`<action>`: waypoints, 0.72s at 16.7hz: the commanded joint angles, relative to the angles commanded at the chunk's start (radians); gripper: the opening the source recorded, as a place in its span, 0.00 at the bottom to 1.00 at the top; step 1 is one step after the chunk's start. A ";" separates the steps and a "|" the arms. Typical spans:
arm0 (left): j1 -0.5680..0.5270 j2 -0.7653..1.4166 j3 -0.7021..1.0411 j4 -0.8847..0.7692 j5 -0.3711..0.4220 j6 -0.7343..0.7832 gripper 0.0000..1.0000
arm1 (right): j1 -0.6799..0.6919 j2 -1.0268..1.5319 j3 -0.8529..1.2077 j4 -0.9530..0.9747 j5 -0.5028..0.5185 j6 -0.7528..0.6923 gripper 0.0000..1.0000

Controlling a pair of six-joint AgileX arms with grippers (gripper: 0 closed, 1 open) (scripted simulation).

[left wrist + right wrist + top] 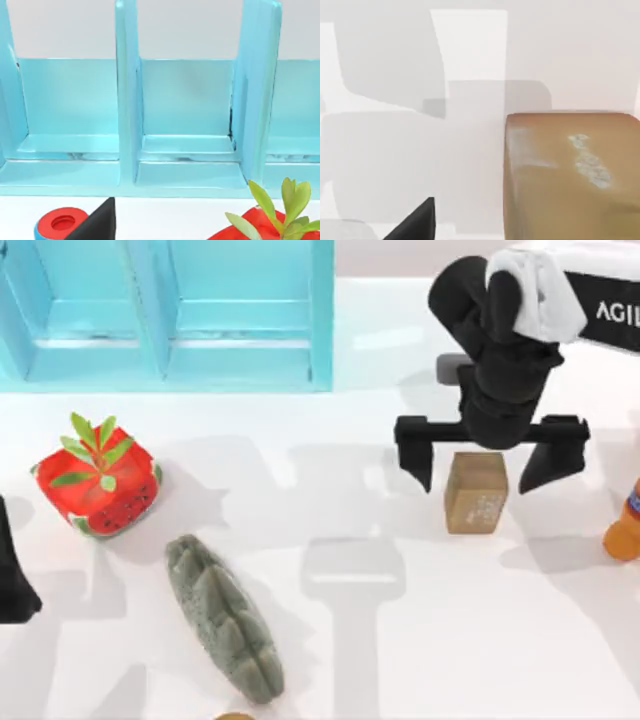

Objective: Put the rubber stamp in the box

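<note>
**Bright, flat light with soft shadows everywhere**

Everything's lit pretty evenly and bright, and the white bench [400, 660] is close to washing out. Shadows are pale grey with soft edges and they overlap, so it looks like more than one light from above. There's a clear T-shaped shadow toward the near edge in the top view. The right wrist view has big grey shadow blocks around the rubber stamp [570, 175], whose print looks smeary. The turquoise box [190, 170] has mild sheen, no hard glare.
</note>
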 joint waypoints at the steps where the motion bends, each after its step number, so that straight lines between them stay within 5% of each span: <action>1: 0.000 0.000 0.000 0.000 0.000 0.000 1.00 | 0.001 0.006 -0.026 0.028 0.000 0.001 1.00; 6: 0.000 0.000 0.000 0.000 0.000 0.000 1.00 | 0.001 0.012 -0.048 0.051 0.000 0.001 1.00; 12: 0.000 0.000 0.000 0.000 0.000 0.000 1.00 | 0.001 0.012 -0.048 0.051 0.000 0.001 0.55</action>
